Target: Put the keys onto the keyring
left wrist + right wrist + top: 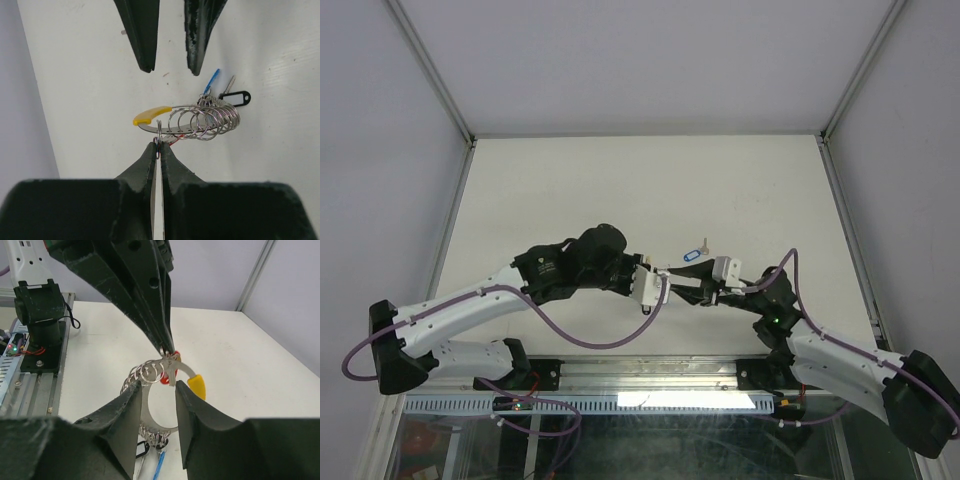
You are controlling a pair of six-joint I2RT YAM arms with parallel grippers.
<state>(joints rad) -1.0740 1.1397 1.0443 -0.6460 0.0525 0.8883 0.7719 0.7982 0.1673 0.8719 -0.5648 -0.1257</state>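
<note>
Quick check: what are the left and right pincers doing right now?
Left pincer: closed, pinching a small split ring hanging on the keyring.
Right pincer: open, holding nothing.

A: The keyring [150,116] is showing a glossy yellow plastic tip, and its band is gleaming like smooth bare metal.

B: The keys [229,85] are shining silvery too. The black tag [235,98] and blue tag [212,80] are looking like shiny plastic.

A: The left gripper [158,147] is looking like dark matt plastic, and the right gripper [170,71] is showing scuffed, rough edges.

B: The table [90,75] is looking matt, white and smooth.
</note>
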